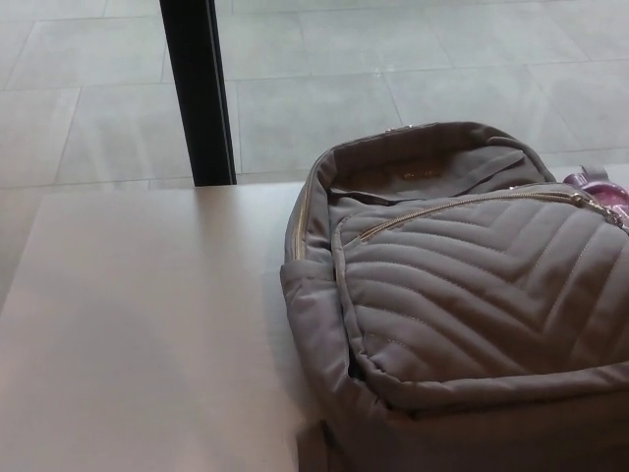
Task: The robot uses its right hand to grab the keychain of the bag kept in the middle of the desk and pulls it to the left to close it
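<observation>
A grey quilted bag (462,305) lies in the middle of the desk, top compartment gaping open, purple keychain (595,185) at its far right. Neither hand is in view, so their state cannot be told. The leftward pull appears not yet begun.

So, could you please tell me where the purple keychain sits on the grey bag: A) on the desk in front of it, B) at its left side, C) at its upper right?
C: the keychain shows at the upper right of the bag, near the picture's right edge.
</observation>
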{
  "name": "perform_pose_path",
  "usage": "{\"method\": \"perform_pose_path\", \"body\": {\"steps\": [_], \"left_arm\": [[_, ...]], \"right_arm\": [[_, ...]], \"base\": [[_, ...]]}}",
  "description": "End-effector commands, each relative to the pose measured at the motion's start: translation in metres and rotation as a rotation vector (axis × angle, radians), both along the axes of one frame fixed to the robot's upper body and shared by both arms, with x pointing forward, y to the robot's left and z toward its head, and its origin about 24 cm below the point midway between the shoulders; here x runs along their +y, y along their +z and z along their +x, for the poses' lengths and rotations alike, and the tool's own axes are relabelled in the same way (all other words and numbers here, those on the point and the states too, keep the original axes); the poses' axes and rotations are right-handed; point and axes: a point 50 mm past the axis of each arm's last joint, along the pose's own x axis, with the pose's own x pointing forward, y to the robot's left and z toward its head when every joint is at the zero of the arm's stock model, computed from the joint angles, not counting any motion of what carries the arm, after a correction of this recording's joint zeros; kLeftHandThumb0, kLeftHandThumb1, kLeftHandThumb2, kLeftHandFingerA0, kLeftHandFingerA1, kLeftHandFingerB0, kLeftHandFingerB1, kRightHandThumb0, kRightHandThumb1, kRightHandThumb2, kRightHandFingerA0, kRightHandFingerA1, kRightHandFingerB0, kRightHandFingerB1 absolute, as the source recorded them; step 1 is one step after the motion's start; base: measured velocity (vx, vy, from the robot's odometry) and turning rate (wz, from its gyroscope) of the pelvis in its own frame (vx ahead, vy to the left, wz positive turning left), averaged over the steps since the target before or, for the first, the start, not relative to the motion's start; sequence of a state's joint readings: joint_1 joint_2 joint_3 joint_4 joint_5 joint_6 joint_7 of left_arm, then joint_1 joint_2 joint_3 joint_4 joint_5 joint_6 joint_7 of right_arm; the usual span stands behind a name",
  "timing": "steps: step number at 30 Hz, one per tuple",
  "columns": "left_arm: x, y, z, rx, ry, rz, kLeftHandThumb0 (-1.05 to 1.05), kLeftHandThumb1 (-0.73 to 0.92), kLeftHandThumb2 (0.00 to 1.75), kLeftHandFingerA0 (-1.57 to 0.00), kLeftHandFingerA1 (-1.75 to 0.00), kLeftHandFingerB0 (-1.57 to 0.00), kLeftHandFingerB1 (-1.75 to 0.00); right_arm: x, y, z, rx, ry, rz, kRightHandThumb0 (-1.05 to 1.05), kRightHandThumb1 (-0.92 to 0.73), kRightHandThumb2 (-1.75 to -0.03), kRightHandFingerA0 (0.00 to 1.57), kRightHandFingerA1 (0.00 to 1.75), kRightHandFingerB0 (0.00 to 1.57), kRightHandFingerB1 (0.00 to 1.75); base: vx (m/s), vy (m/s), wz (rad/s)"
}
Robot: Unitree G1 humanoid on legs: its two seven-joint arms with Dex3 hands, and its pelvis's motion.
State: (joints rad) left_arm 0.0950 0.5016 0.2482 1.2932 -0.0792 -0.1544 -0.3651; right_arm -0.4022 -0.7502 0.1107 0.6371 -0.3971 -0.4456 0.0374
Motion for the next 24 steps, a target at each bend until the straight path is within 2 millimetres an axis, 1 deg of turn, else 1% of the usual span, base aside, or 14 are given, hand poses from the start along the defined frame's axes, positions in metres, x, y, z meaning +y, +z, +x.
{"method": "perform_pose_path", "body": {"steps": [1, 2, 3, 4, 9, 11, 12, 16, 17, 18, 20, 22, 23, 24], "left_arm": [[0.002, 0.003, -0.001, -0.02, 0.005, -0.003, -1.05, 0.67, 0.72, -0.62, -1.2, -0.37, -1.08], [0.003, 0.002, -0.002, -0.005, -0.004, 0.007, -1.05, 0.7, 0.77, -0.54, -1.13, -0.39, -1.06], [0.003, 0.002, -0.001, -0.007, 0.004, 0.007, -1.05, 0.49, 1.18, -0.68, -1.1, -0.39, -0.92], [0.002, 0.002, -0.002, -0.001, 0.008, 0.01, -1.05, 0.68, 0.73, -0.59, -1.13, -0.33, -1.06], [0.002, 0.002, -0.004, 0.004, -0.007, 0.009, -1.05, 0.7, 0.73, -0.55, -1.12, -0.33, -1.03], [0.002, 0.001, -0.004, 0.005, -0.01, 0.009, -1.05, 0.7, 0.73, -0.55, -1.12, -0.33, -1.03], [0.002, 0.001, -0.003, 0.007, -0.009, 0.012, -1.05, 0.7, 0.73, -0.55, -1.15, -0.32, -1.09], [0.002, 0.001, -0.003, 0.005, 0.007, 0.012, -1.05, 0.69, 0.74, -0.56, -1.14, -0.32, -1.08], [0.002, 0.001, -0.004, -0.001, -0.011, 0.009, -1.05, 0.71, 0.73, -0.55, -1.15, -0.29, -1.09], [0.002, 0.001, -0.004, -0.001, -0.011, 0.009, -1.05, 0.71, 0.73, -0.55, -1.15, -0.29, -1.09], [0.001, 0.0, -0.005, -0.006, 0.022, -0.007, -1.05, 0.69, 0.74, -0.54, -1.16, -0.29, -1.11], [0.001, 0.0, -0.007, 0.001, -0.002, 0.001, -1.05, 0.73, 0.71, -0.55, -1.14, -0.33, -1.04], [0.001, 0.0, -0.007, 0.003, 0.005, 0.01, -1.05, 0.72, 0.72, -0.57, -1.14, -0.34, -1.07], [0.001, 0.0, -0.007, 0.004, 0.011, 0.015, -1.05, 0.73, 0.72, -0.59, -1.14, -0.36, -1.06]], "right_arm": [[0.013, 0.015, 0.007, -0.084, 0.079, -0.013, -0.19, -0.72, -0.85, 0.86, 1.59, 0.76, 1.33], [0.012, 0.018, 0.009, -0.091, 0.08, -0.027, -0.18, -0.73, -0.84, 0.77, 1.66, 0.68, 1.47], [0.011, 0.02, 0.009, -0.098, 0.087, -0.045, -0.21, -0.74, -0.82, 0.76, 1.7, 0.64, 1.55], [0.011, 0.021, 0.01, -0.097, 0.088, -0.054, -0.23, -0.76, -0.82, 0.75, 1.73, 0.62, 1.6], [0.008, 0.03, 0.011, -0.091, 0.127, -0.124, -0.22, -0.67, -0.95, 0.78, 1.74, 0.66, 1.59], [0.007, 0.03, 0.011, -0.091, 0.128, -0.129, -0.22, -0.67, -0.95, 0.78, 1.74, 0.66, 1.59], [0.006, 0.031, 0.011, -0.082, 0.129, -0.141, -0.24, -0.69, -0.88, 0.79, 1.7, 0.67, 1.54], [0.003, 0.034, 0.012, -0.052, 0.117, -0.159, -0.26, -0.68, -0.92, 0.8, 1.69, 0.68, 1.54], [0.003, 0.037, 0.012, -0.059, 0.119, -0.176, -0.24, -0.69, -0.86, 0.82, 1.6, 0.72, 1.42], [0.003, 0.037, 0.012, -0.059, 0.12, -0.176, -0.24, -0.69, -0.86, 0.82, 1.6, 0.72, 1.42], [0.002, 0.042, 0.012, -0.054, 0.128, -0.175, -0.29, -0.69, -0.92, 0.81, 1.66, 0.68, 1.48], [0.004, 0.047, 0.013, -0.055, 0.139, -0.203, -0.25, -0.65, -0.97, 0.84, 1.57, 0.74, 1.45], [0.004, 0.05, 0.014, -0.06, 0.144, -0.211, -0.25, -0.63, -1.01, 0.86, 1.45, 0.78, 1.33], [0.004, 0.052, 0.015, -0.066, 0.15, -0.219, -0.23, -0.66, -0.96, 0.87, 1.44, 0.8, 1.22]], "base": [[0.0, 0.0, 0.0], [0.0, 0.0, 0.0], [0.0, 0.0, 0.0], [0.0, 0.0, 0.0], [0.0, 0.0, 0.0], [0.0, 0.0, 0.0], [0.0, 0.0, 0.0], [0.0, 0.0, 0.0], [0.0, 0.0, 0.0], [0.0, 0.0, 0.0], [0.0, 0.0, 0.0], [0.0, 0.0, 0.0], [0.0, 0.0, 0.0], [0.0, 0.0, 0.0]]}}
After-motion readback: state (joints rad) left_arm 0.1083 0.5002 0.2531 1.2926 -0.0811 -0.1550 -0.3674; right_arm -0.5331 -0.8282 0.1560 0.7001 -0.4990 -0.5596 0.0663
